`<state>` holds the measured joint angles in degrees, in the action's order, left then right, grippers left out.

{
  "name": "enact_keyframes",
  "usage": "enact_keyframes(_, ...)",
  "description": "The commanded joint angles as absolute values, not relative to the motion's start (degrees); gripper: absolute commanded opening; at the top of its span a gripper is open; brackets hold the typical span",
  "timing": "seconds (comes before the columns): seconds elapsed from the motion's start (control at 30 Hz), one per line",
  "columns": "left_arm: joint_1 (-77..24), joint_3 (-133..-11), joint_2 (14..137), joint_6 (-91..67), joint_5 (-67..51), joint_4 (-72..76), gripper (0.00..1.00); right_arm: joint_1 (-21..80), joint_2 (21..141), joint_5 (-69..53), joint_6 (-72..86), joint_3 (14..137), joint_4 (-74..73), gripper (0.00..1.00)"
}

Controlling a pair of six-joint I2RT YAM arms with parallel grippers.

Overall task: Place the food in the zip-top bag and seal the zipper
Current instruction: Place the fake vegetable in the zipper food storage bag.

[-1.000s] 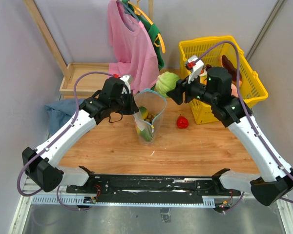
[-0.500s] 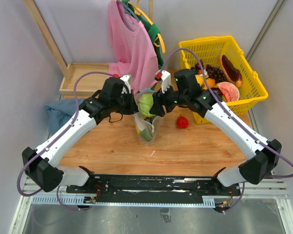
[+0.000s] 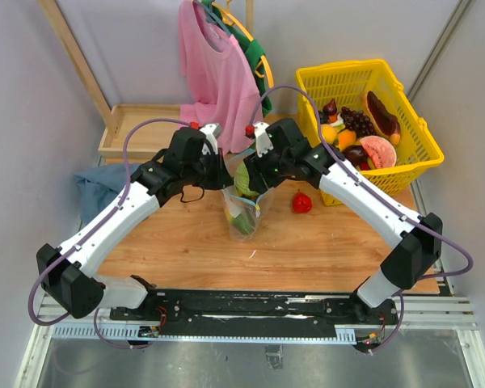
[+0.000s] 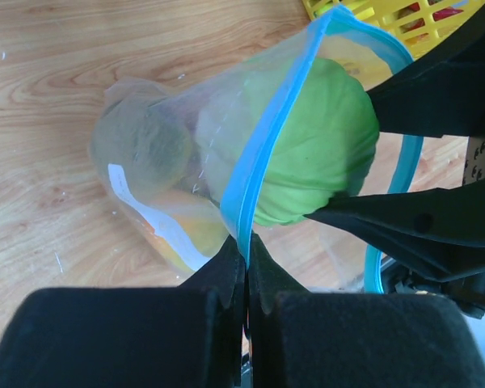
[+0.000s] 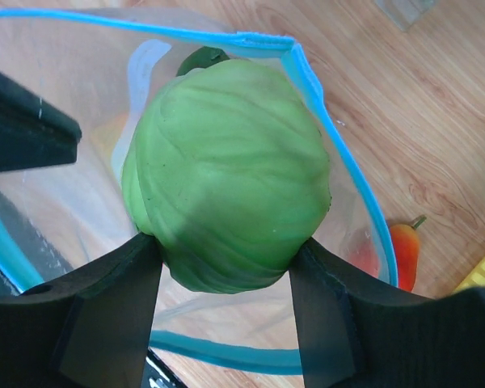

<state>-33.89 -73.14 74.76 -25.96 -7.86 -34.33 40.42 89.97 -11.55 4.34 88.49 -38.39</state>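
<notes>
The clear zip-top bag [image 3: 244,212] stands on the wooden table with its mouth up. My left gripper [image 4: 246,257] is shut on the teal zipper [image 4: 263,137] strip and holds the mouth open. My right gripper [image 5: 226,263] is shut on a green cabbage-like food [image 5: 226,182], which sits in the bag's mouth [image 3: 244,181]. Yellow and green food [image 3: 241,223] lies at the bag's bottom, by its white label [image 4: 141,206]. A red food [image 3: 301,202] lies on the table right of the bag.
A yellow mesh basket [image 3: 404,149] with more food stands at the back right. A pink shirt [image 3: 214,77] hangs behind the bag. A blue cloth [image 3: 95,182] lies at the left, near a wooden tray [image 3: 133,133].
My right arm swung left from the basket with the green food and brought it down into the bag's mouth. The left gripper kept its hold on the zipper.
</notes>
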Motion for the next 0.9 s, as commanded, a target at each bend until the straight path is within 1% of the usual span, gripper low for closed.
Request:
enact_keyframes(0.0, -34.0, -72.3, 73.2, -25.5, -10.5, -31.7, 0.0, 43.4, 92.0, -3.7, 7.1, 92.5, -37.2, 0.36)
enact_keyframes(0.1, -34.0, -72.1, 73.1, -25.6, -11.2, -31.5, 0.0, 44.9, 93.6, -0.7, 7.6, 93.4, -36.6, 0.52)
enact_keyframes(0.27, -34.0, -71.3, 72.8, -26.2, -9.9, -31.4, 0.0, 46.0, 92.8, -3.2, 7.2, 93.1, -34.0, 0.76)
enact_keyframes(0.37, -34.0, -71.2, 72.9, -26.5, -9.4, -31.5, 0.0, 46.0, 91.3, -3.5, 6.5, 92.5, -33.9, 0.87)
enact_keyframes(0.4, -34.0, -71.1, 72.8, -26.6, -9.0, -31.6, 0.0, 46.0, 90.5, -3.2, 6.1, 92.3, -33.9, 0.9)
enact_keyframes(0.63, -34.0, -71.0, 72.4, -26.8, -7.9, -31.7, 0.0, 46.0, 84.1, -2.2, 4.1, 90.3, -33.9, 0.93)
enact_keyframes(0.77, -34.0, -71.0, 72.3, -26.9, -7.7, -31.8, 0.0, 45.8, 81.5, 3.6, 3.4, 89.2, -35.1, 0.9)
enact_keyframes(0.87, -34.0, -71.0, 72.1, -26.9, -7.8, -31.9, 0.0, 45.1, 81.9, 6.1, 3.6, 88.6, -36.5, 0.87)
